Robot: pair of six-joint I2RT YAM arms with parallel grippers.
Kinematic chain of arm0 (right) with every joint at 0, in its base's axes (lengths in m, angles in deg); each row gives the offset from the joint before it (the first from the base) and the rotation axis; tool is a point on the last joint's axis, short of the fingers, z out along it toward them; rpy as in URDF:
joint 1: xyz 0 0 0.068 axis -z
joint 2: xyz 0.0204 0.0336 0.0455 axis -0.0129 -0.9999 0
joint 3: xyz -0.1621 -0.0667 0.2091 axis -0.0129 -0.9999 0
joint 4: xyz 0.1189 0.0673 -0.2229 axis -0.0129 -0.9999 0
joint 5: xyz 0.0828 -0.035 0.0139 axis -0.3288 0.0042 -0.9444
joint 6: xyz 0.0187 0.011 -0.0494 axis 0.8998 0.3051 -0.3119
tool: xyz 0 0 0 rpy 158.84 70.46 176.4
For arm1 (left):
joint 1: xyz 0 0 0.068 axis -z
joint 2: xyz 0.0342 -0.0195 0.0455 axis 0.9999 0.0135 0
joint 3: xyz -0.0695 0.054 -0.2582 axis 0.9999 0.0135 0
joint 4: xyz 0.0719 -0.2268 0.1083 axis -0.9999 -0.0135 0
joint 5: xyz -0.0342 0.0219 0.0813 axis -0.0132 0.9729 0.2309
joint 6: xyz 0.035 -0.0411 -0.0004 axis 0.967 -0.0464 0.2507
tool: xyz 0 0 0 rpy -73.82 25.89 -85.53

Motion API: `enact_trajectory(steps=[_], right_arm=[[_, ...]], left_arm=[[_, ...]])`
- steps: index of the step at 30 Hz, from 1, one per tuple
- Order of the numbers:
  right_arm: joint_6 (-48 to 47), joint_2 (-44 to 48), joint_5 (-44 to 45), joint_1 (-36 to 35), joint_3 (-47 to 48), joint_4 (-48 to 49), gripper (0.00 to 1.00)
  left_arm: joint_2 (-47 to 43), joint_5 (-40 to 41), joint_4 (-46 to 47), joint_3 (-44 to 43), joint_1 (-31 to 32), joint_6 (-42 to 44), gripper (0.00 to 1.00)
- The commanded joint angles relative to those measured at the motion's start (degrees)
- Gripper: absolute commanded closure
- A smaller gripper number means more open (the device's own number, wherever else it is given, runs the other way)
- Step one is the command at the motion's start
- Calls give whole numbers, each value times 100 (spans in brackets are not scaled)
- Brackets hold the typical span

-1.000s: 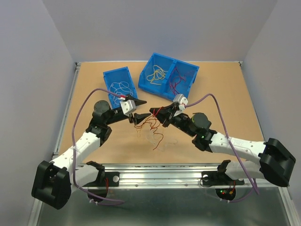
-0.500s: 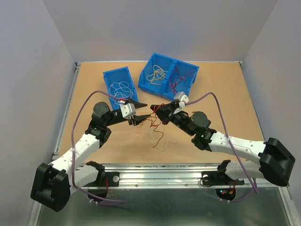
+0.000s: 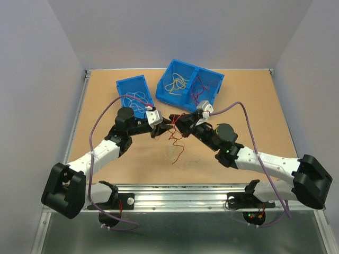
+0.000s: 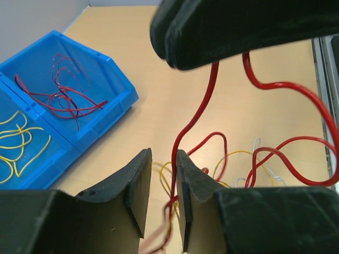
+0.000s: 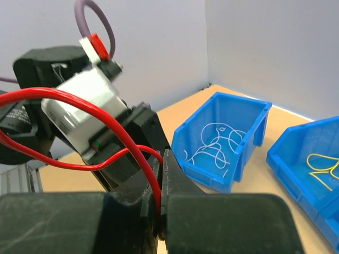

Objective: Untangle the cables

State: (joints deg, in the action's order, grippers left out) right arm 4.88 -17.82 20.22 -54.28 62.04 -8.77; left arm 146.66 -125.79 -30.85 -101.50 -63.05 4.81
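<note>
A tangle of thin red, yellow and white cables (image 3: 177, 149) lies on the wooden table between the two arms. My right gripper (image 3: 174, 120) is shut on a red cable (image 5: 79, 98) and holds it above the table; in the right wrist view the jaws (image 5: 165, 159) pinch the wire. My left gripper (image 3: 161, 129) sits just below and left of it. Its jaws (image 4: 162, 156) stand a narrow gap apart, with the hanging red cable (image 4: 204, 114) and a yellow strand running between them, against the right finger. The right gripper's black fingers (image 4: 233, 32) fill the top of the left wrist view.
A small blue bin (image 3: 127, 87) with white wires stands at the back left. A larger two-compartment blue bin (image 3: 217, 79) holds yellow wires on the left and red wires on the right. The left arm's wrist body (image 5: 79, 114) is close in front of the right gripper.
My left gripper has moved right and away, in under the right gripper's tips, and its jaws have narrowed around the hanging red cable. The right gripper has barely moved, still holding the red cable.
</note>
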Motion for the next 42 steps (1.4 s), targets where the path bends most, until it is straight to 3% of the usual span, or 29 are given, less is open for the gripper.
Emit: enact_trajectory(steps=[1,4,7,13,15,18,22,24,27,33,42], right_arm=[[35,330,237,19,557,150,100],[26,646,325,19,767,62,100],[0,954,386,19,987,-78,99],[-281,1719,957,19,1691,-422,99],[-360,1790,1115,28,1901,-457,99],[-510,1729,1274,19,2420,-641,99],[-536,1465,1231,19,3044,-896,99],[-536,1395,1204,19,3176,-914,100],[-536,1324,1265,28,3343,-958,99],[-738,1368,1581,19,3221,-1019,99],[-1169,1105,2793,36,3019,-993,99]], left_arm=[[216,472,-82,-332,168,300,70],[593,939,-117,-463,178,318,84],[885,1257,-213,-648,178,336,90],[1368,1363,-451,-903,186,441,90],[1430,1354,-521,-947,178,511,89],[1606,1249,-784,-1078,186,643,79],[1790,1319,-1013,-1272,186,705,52],[1808,1432,-1057,-1298,195,714,46],[1791,1670,-1066,-1307,195,661,48],[1414,1741,-1014,-1176,178,652,61],[508,1820,-662,-640,28,591,62]])
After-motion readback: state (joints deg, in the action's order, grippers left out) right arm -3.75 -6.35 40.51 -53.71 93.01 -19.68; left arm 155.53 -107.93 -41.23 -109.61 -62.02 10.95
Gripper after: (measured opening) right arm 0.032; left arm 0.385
